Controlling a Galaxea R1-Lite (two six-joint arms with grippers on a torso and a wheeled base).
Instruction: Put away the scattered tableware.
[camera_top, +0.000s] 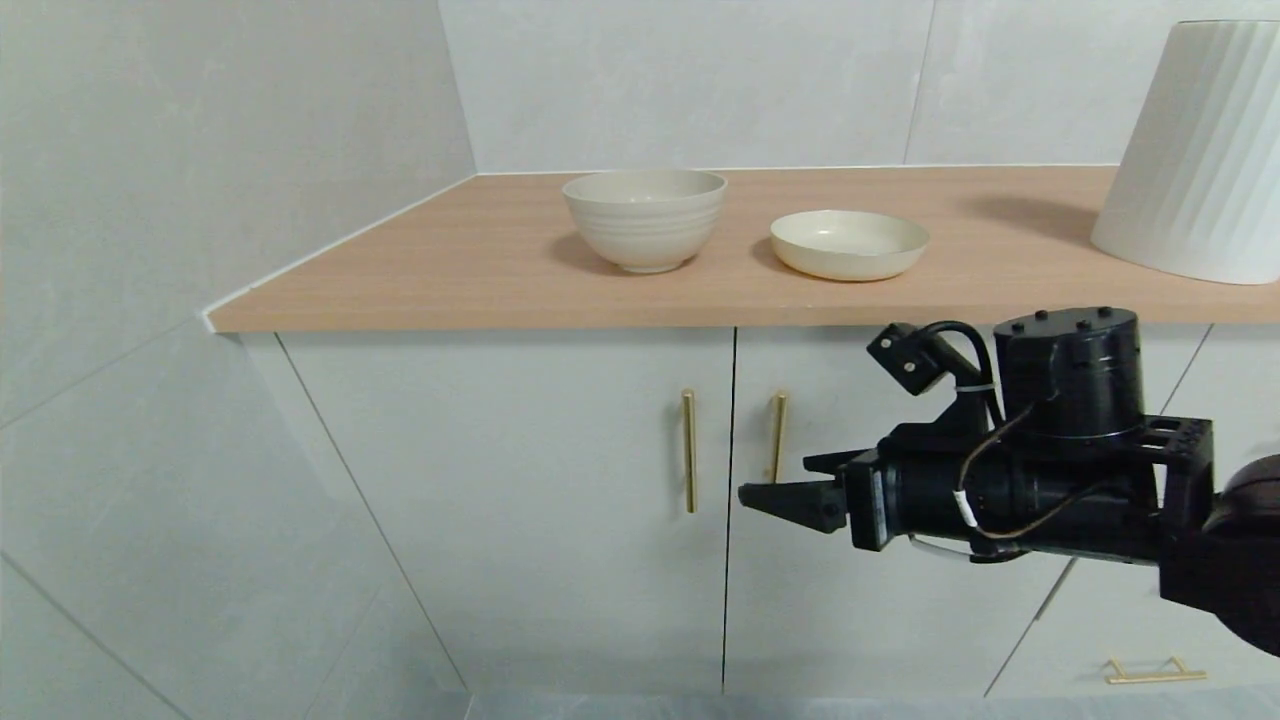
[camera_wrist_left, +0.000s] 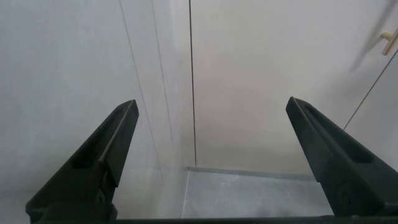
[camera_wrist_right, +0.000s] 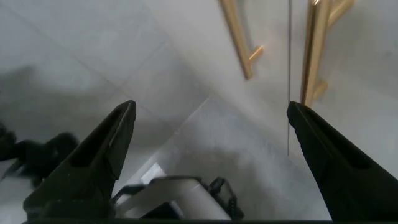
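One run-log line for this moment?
left pincer open | right pincer open, near gold cabinet handles | cream ribbed bowl, cream shallow dish on wooden counter

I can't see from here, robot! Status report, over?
Left hand open, right hand open near door handles. Bowl and dish sit on counter. Cupboard doors shut.

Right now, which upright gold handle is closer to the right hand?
The right door's handle: the right hand sits by its lower end, while the left door's handle lies across the seam.

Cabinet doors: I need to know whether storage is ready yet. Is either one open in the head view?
No, the left door and the right door both sit flush and shut, with only a thin closed seam between them.
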